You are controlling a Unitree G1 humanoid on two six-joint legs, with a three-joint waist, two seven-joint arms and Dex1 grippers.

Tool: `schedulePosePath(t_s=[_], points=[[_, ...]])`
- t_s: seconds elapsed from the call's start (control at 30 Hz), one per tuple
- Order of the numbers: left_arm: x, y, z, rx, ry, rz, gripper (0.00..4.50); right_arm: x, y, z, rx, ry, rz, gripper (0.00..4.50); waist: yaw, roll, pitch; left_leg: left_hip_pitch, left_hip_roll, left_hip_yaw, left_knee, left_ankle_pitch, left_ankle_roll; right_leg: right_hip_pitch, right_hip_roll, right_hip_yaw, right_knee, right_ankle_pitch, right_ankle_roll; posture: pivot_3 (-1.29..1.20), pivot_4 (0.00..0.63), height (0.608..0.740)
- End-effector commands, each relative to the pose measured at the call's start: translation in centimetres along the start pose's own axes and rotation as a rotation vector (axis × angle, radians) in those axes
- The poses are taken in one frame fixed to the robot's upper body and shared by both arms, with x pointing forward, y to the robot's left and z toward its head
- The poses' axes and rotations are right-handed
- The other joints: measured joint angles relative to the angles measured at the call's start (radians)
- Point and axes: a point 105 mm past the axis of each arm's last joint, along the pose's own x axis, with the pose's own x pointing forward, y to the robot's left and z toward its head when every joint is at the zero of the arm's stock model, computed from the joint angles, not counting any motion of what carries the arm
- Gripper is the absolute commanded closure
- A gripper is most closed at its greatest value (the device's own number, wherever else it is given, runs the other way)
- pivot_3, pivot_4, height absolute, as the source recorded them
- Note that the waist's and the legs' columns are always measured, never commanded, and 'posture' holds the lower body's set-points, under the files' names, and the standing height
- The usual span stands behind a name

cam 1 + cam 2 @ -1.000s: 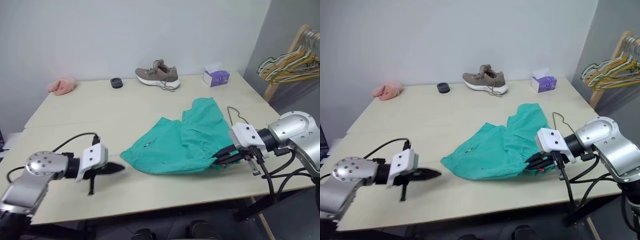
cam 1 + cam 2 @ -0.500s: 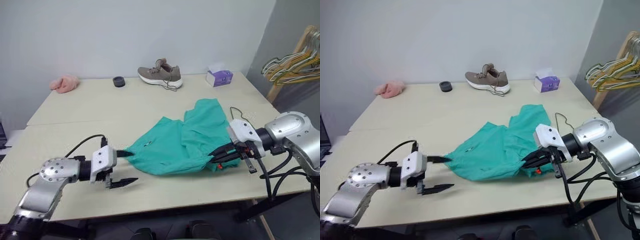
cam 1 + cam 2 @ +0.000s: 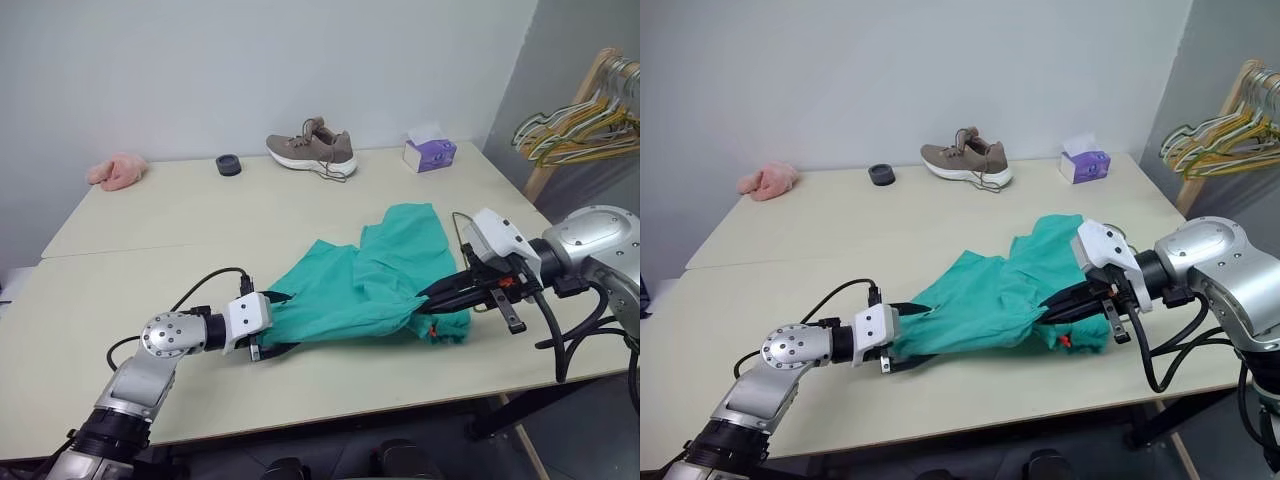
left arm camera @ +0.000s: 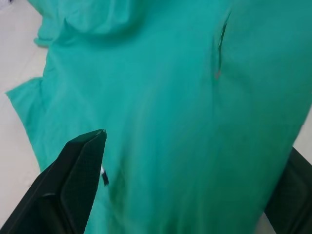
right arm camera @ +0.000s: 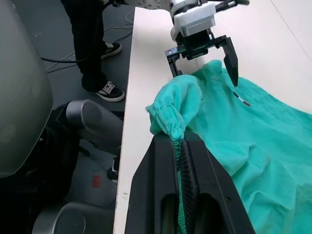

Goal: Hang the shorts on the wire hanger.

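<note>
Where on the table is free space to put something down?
Bare table between the pink cloth, the black ring and the shorts. Crowded at the right, around the shorts and wire hanger.

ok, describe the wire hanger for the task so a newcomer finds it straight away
Start at the beige table and go to the teal shorts spread near its right end. At their right edge, behind the right tool, a thin dark wire hook pokes out: that is the wire hanger. It lies alone on the table, unlike the bunch of hangers on the wooden rack.
</note>
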Motion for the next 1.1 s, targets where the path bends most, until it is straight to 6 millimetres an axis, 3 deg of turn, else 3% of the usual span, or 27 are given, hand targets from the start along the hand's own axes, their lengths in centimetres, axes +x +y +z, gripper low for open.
schedulePosePath(t_s=[0.03, 0.07, 0.17, 0.37, 0.53, 0.67, 0.77, 0.9, 1.0, 1.03, 1.1], points=[[-0.3, 0.3, -0.3, 0.024, 0.016, -0.006, 0.03, -0.8, -0.3, 1.5, -0.056, -0.022, -0.04, 4.5, -0.011, 0.0, 0.0, 0.0, 0.0, 0.0, 0.0, 0.0, 0.0, 0.0, 0.0, 0.0, 0.0, 0.0, 0.0, -0.2, 0.0, 0.74], [-0.3, 0.1, -0.4, 0.01, 0.015, -0.01, 0.03, -0.8, -0.4, 1.5, -0.057, -0.021, -0.046, 4.5, -0.013, 0.0, 0.0, 0.0, 0.0, 0.0, 0.0, 0.0, 0.0, 0.0, 0.0, 0.0, 0.0, 0.0, 0.0, -0.2, 0.0, 0.74], [-0.4, -0.6, -0.3, -0.045, -0.008, -0.036, 0.84, -0.9, -0.6, 1.5, -0.062, -0.018, -0.059, 4.5, -0.017, 0.0, 0.0, 0.0, 0.0, 0.0, 0.0, 0.0, 0.0, 0.0, -0.001, 0.0, 0.0, 0.0, 0.0, -0.2, 0.0, 0.74], [-0.8, -0.8, -0.3, -0.085, -0.005, -0.061, 2.85, -0.6, -0.7, 1.5, -0.063, -0.025, -0.06, 4.5, -0.018, 0.0, 0.0, 0.0, 0.0, -0.001, 0.0, 0.0, 0.0, 0.0, -0.001, 0.0, 0.0, 0.0, 0.0, -0.2, 0.0, 0.74], [-1.2, 1.4, -0.8, 0.012, 0.044, 0.061, 4.47, -0.6, -0.8, 1.4, -0.072, -0.023, -0.067, 4.5, -0.017, 0.0, 0.0, 0.0, 0.0, 0.0, 0.001, 0.0, 0.0, 0.0, -0.001, 0.0, 0.0, 0.0, 0.0, -0.19, 0.0, 0.74], [-3.1, 3.5, -1.0, 0.106, 0.108, 0.111, 4.49, -0.2, -0.4, -0.6, -0.119, 0.067, -0.049, 4.5, -0.015, -0.001, -0.001, 0.0, 0.0, -0.001, 0.0, 0.0, 0.0, 0.0, 0.0, 0.0, 0.0, 0.0, 0.0, -0.18, 0.0, 0.74], [-4.9, 3.4, -0.1, 0.111, 0.133, 0.041, 4.49, 0.3, 0.6, -2.9, -0.154, 0.156, 0.005, 4.5, -0.016, -0.001, -0.001, 0.0, 0.0, -0.001, -0.001, 0.0, 0.0, 0.0, -0.001, 0.0, 0.0, 0.0, 0.0, -0.16, 0.0, 0.74], [-7.4, -1.9, 3.4, -0.105, 0.116, -0.301, 4.49, 0.3, 0.8, -4.2, -0.096, 0.163, 0.051, 4.5, -0.025, 0.0, 0.0, -0.001, 0.0, 0.002, -0.002, -0.001, 0.0, -0.002, -0.001, 0.002, 0.0, 0.0, 0.0, -0.12, 0.0, 0.74], [-7.7, -3.8, 6.6, -0.269, 0.035, -0.441, 4.49, -0.7, -1.7, -5.2, -0.024, 0.176, 0.007, 4.5, -0.015, 0.002, 0.001, 0.0, 0.0, 0.002, -0.001, -0.001, 0.0, -0.001, -0.001, 0.001, 0.0, 0.0, 0.0, -0.11, 0.0, 0.74], [-7.1, -2.9, 7.4, -0.279, -0.007, -0.412, 4.49, -1.3, -3.5, -5.4, -0.006, 0.186, -0.038, 4.5, -0.012, 0.003, 0.004, 0.0, 0.0, 0.002, 0.0, -0.001, 0.0, 0.0, -0.001, 0.001, 0.0, -0.001, 0.001, -0.1, 0.0, 0.74], [-5.1, 0.9, 8.8, -0.275, -0.11, -0.27, 4.49, -2.7, -8.4, -6.0, -0.05, 0.257, -0.174, 4.5, -0.002, 0.006, 0.013, 0.004, 0.0, 0.001, 0.002, 0.001, 0.002, 0.004, 0.0, -0.001, 0.0, 0.0, 0.003, -0.1, 0.0, 0.74]])
